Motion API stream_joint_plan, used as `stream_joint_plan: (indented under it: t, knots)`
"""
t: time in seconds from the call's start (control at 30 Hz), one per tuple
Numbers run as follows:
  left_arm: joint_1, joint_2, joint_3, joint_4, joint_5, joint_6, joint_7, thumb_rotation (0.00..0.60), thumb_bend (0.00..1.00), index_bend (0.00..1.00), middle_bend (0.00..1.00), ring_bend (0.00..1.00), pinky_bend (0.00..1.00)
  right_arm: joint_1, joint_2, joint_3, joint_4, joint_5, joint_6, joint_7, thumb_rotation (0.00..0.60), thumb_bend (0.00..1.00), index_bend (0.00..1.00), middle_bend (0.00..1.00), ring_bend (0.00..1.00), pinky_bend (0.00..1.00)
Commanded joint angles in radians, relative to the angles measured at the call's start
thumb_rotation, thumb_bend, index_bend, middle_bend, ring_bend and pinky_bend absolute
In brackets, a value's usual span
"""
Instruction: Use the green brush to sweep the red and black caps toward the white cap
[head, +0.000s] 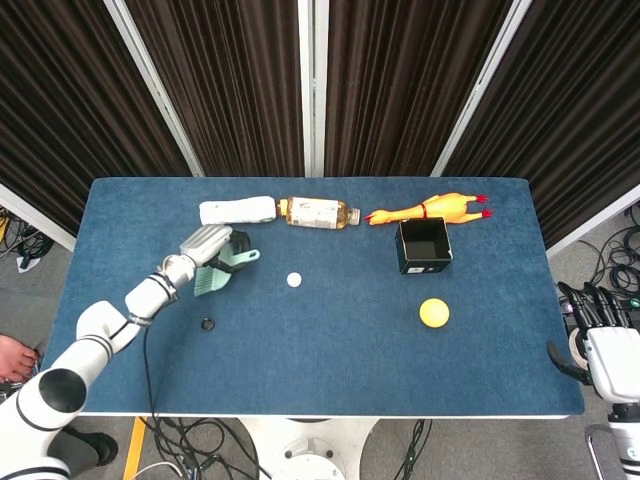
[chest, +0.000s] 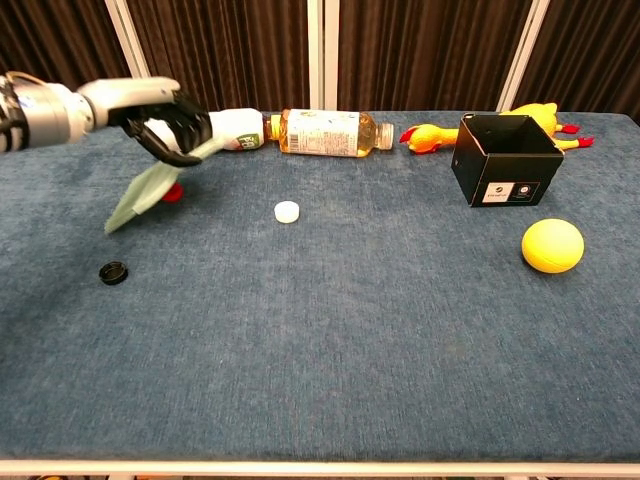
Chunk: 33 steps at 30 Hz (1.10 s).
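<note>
My left hand (head: 207, 248) (chest: 165, 126) grips the green brush (head: 220, 271) (chest: 140, 194) by its handle, bristles pointing down toward the table at the left. The red cap (chest: 174, 192) peeks out just right of the brush head in the chest view; the head view hides it under the hand. The white cap (head: 294, 280) (chest: 287, 211) lies near the table's middle, to the right of the brush. The black cap (head: 207, 324) (chest: 114, 272) sits nearer the front, below the brush. My right hand (head: 598, 330) hangs beyond the table's right edge, fingers spread and holding nothing.
Along the back lie a white pouch (head: 237, 211), a tea bottle (head: 318, 212) (chest: 326, 131) and a rubber chicken (head: 428, 209) (chest: 433, 137). A black open box (head: 423, 245) (chest: 502, 159) and a yellow ball (head: 434, 313) (chest: 552, 245) stand at the right.
</note>
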Motion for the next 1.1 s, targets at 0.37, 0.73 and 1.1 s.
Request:
stream_joint_plan:
  t: [0.37,0.73,1.1]
  knots:
    - [-0.086,-0.061,0.006,0.005,0.056,0.060,-0.082,0.600,0.42,0.55,0.63,0.43,0.35,-0.016,-0.003,-0.007,0.003,0.011,0.004,0.000,0.600,0.24,0.03,0.16,0.00,0.02]
    - [-0.179,-0.060,-0.035,-0.139,0.065,0.081,-0.008,0.600,0.42,0.55,0.63,0.43,0.35,-0.012,-0.009,-0.003,0.027,0.008,0.000,0.032,0.600,0.24,0.03,0.16,0.00,0.02]
    - [-0.066,0.120,-0.113,-0.341,-0.074,0.132,0.065,0.600,0.42,0.55,0.63,0.43,0.35,0.006,-0.013,0.007,0.062,0.001,-0.016,0.072,0.600,0.24,0.03,0.16,0.00,0.02]
